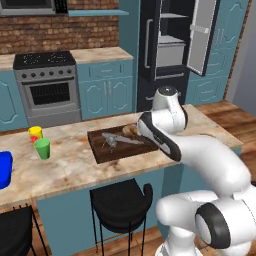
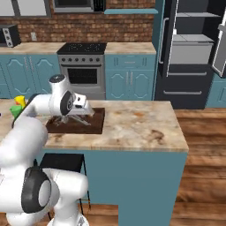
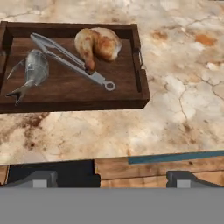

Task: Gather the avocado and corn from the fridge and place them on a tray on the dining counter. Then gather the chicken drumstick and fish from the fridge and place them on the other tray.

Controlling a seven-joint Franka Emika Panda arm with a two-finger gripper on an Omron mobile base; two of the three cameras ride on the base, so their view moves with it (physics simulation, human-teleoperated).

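On the dining counter (image 3: 183,87) lies the dark brown wooden tray (image 3: 74,105). In it are the silvery fish (image 3: 35,70) on the left and the golden-brown chicken drumstick (image 3: 96,43) at the back right. Metal tongs (image 3: 70,59) lie slantwise between them. My gripper (image 3: 113,179) is open and holds nothing; it hangs above the counter's near edge, back from the tray. From the left base the fish (image 1: 111,141) and drumstick (image 1: 130,130) show beside my wrist. The fridge (image 1: 150,50) stands behind with its right door (image 1: 202,35) swung open. Avocado and corn are out of view.
A yellow cup (image 1: 35,132), a green cup (image 1: 43,148) and a blue object (image 1: 4,169) stand on the counter left of the tray. Black stools (image 1: 122,202) sit under the near edge. A stove (image 1: 47,85) is against the back wall.
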